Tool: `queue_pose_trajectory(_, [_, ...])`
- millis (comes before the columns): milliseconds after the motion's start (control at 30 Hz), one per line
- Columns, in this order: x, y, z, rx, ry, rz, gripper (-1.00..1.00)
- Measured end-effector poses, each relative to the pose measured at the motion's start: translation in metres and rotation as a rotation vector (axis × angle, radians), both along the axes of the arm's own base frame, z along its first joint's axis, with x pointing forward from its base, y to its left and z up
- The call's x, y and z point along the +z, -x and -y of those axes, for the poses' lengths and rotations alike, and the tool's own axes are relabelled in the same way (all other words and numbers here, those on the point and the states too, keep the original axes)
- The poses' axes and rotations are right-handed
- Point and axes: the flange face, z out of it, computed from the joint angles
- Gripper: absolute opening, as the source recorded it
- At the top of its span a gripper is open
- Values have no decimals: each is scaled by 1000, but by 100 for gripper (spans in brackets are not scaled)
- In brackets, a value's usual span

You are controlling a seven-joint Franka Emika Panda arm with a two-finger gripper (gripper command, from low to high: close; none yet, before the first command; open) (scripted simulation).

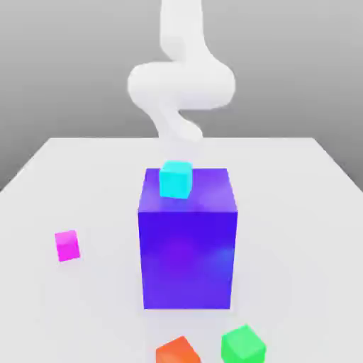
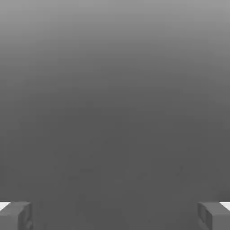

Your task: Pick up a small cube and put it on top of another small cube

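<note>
1. Claw [image 2: 115, 218]: two grey fingertips [image 2: 15, 215] at opposite lower corners of the hand view, spread wide apart, nothing between them. Beyond them lies plain grey ground.

2. Arm [image 1: 181, 85]: white, blurred, rising behind the blue block in the exterior view and curling at the far side of the table. The claw's place among the cubes cannot be told from the exterior view, so places below are given from the arm.

3. Table [image 1: 85, 184]: white, flat, bearing all the blocks.

4. Blue block [image 1: 188, 241]: large, blue-purple, upright at mid-table, directly in front of the arm.

5. Cyan cube [image 1: 176, 179]: small, resting on top of the blue block, near the middle, nearest the arm of all the cubes.

6. Pink cube [image 1: 67, 245]: small, magenta, on the table, alone, well apart from the blue block toward the exterior view's left, and well away from the arm. Touching nothing else.

7. Green cube [image 1: 243, 345]: small, on the table at the near edge, in front of the blue block and toward the exterior view's right, far from the arm. Nothing sits on it.

8. Orange cube [image 1: 178, 352]: small, orange-red, on the table near the green cube, on its left in the exterior view, partly cut by the frame edge.
</note>
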Motion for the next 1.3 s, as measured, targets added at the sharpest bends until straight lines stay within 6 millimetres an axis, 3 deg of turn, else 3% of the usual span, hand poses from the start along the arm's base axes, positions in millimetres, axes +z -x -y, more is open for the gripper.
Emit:
queue_pose_trajectory(167, [-98,-31,66,-202,-40,-136,0])
queue_pose_trajectory(367, [-214,-22,146,-439,-115,-286,0])
queue_pose_trajectory(600, [-343,41,215,-711,-241,-446,0])
queue_pose_trajectory(733, [-408,94,234,-862,-332,-530,0])
queue_pose_trajectory(833, [-452,137,237,-974,-409,-588,0])
queue_pose_trajectory(867, [-464,152,238,-1014,-434,-602,0])
queue_pose_trajectory(933, [-478,160,238,-1037,-442,-616,0])
queue_pose_trajectory(1267, [-533,161,237,-1039,-443,-621,0])
queue_pose_trajectory(1300, [-538,161,236,-1037,-447,-620,-100])
